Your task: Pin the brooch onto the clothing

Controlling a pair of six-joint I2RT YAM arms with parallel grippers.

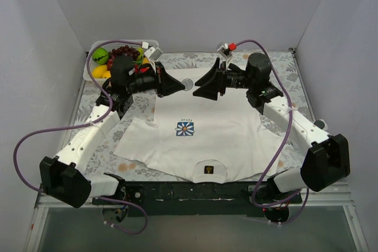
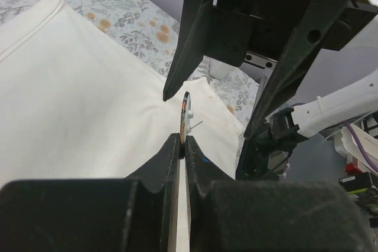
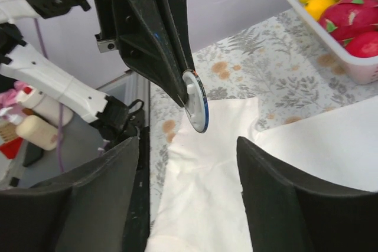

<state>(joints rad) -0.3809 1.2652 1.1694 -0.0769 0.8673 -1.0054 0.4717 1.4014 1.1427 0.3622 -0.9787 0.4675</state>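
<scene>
The white T-shirt (image 1: 207,140) lies spread flat on the table, with its daisy print (image 1: 185,128) up and its dark neck label (image 1: 208,170) near me. My left gripper (image 1: 179,85) is shut on the brooch (image 1: 188,85) and holds it above the shirt's far hem. In the left wrist view the brooch (image 2: 185,115) stands edge-on between my shut fingertips (image 2: 198,157), its pin sticking out to the right. My right gripper (image 1: 199,87) is open and empty, facing the brooch from the right. In the right wrist view the brooch's pale, blue-rimmed back (image 3: 196,107) hangs just beyond my open gripper (image 3: 188,146).
A white basket of fruit (image 1: 121,54) stands at the far left corner and also shows in the right wrist view (image 3: 354,66). A floral cloth (image 1: 277,69) covers the table. Grey walls close in the left, far and right sides.
</scene>
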